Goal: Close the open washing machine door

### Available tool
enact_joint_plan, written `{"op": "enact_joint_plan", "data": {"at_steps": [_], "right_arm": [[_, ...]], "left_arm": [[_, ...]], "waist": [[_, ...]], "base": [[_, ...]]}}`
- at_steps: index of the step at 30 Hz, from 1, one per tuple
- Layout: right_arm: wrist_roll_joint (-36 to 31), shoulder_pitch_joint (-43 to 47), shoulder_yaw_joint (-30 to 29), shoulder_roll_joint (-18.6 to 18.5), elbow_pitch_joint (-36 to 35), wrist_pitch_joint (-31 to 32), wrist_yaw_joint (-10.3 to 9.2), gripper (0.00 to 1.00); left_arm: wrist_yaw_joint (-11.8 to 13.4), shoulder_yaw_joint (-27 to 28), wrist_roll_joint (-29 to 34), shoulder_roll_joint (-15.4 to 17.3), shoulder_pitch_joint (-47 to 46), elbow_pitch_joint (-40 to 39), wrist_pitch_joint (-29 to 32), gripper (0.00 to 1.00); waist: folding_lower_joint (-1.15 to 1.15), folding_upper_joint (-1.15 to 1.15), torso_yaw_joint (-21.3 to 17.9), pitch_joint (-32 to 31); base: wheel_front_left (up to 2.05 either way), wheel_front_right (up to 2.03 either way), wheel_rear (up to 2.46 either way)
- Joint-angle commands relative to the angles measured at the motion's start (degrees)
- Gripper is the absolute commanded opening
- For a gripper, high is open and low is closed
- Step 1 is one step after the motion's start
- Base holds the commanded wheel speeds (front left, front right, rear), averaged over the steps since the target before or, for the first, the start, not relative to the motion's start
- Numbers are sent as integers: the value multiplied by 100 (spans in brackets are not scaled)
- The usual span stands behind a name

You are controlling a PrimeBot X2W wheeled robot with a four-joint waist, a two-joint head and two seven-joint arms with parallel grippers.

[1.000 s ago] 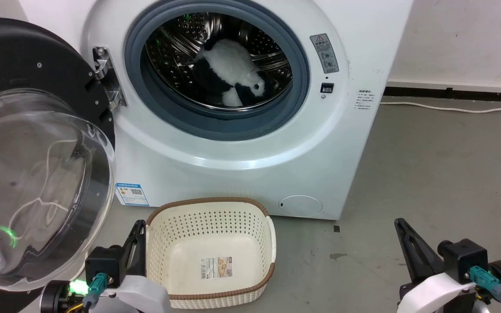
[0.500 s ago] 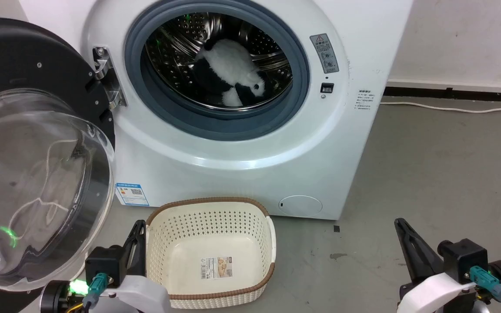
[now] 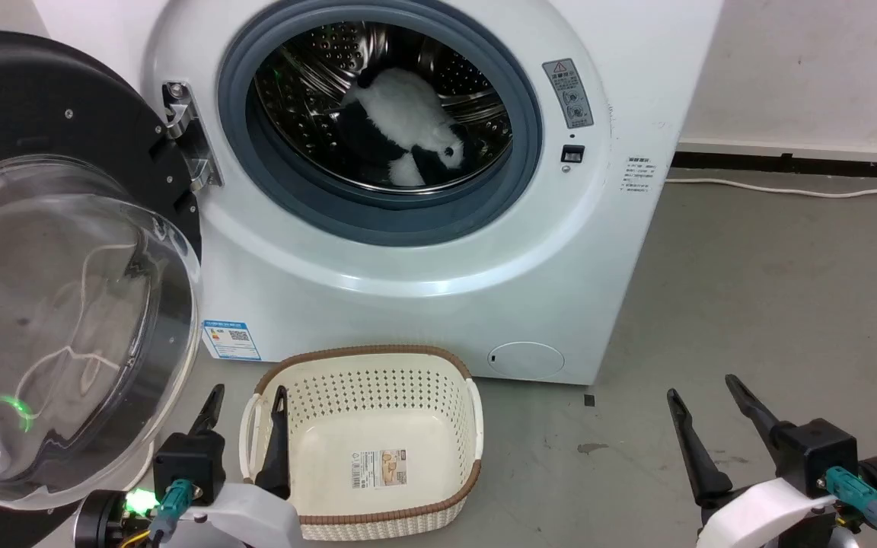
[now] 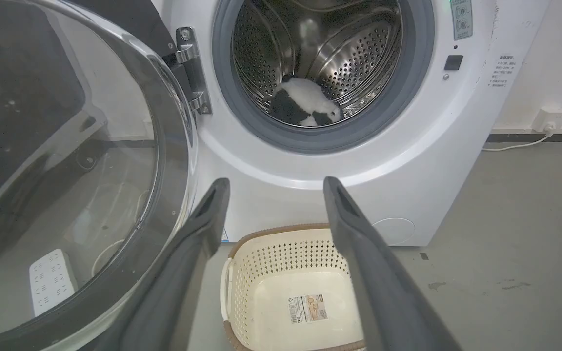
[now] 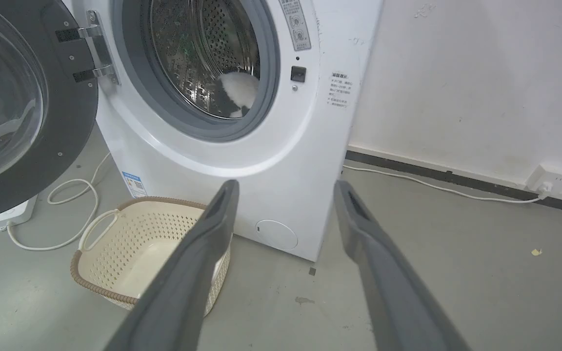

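Black-rimmed washing machine door (image 3: 65, 251), wide open

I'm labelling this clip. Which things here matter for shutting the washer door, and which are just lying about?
Job in hand: washing machine door, left gripper, right gripper, both open.
Lying about: basket, plush toy in the drum, power strip.

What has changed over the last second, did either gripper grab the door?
Both grippers opened: the left gripper and the right gripper went from shut to spread apart, holding nothing. The washing machine door stayed swung open, untouched; the basket and the plush toy in the drum did not move.
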Motion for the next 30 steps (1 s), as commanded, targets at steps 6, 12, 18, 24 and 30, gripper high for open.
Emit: {"op": "enact_joint_plan", "data": {"at_steps": [6, 12, 18, 24, 30], "right_arm": [[64, 24, -43, 2, 31, -130, 1, 100], [84, 41, -28, 2, 49, -201, 1, 100], [123, 60, -23, 3, 65, -261, 1, 100], [184, 63, 22, 4, 110, -332, 1, 100], [212, -38, 138, 5, 192, -404, 2, 100]], "left_arm": [[-22, -61, 2, 10, -32, -32, -141, 100], [-28, -99, -1, 32, -23, -49, -213, 100], [-36, -132, -4, 56, -4, -64, -273, 100], [-37, -170, -8, 83, 32, -92, -345, 100], [13, -187, -11, 89, 85, -176, -417, 100]], "waist": [[0, 0, 75, -11], [0, 0, 221, -38], [0, 0, 410, -71], [0, 0, 654, -93], [0, 0, 829, -58]], "base": [[0, 0, 0], [0, 0, 0], [0, 0, 0], [0, 0, 0], [0, 0, 0]]}}
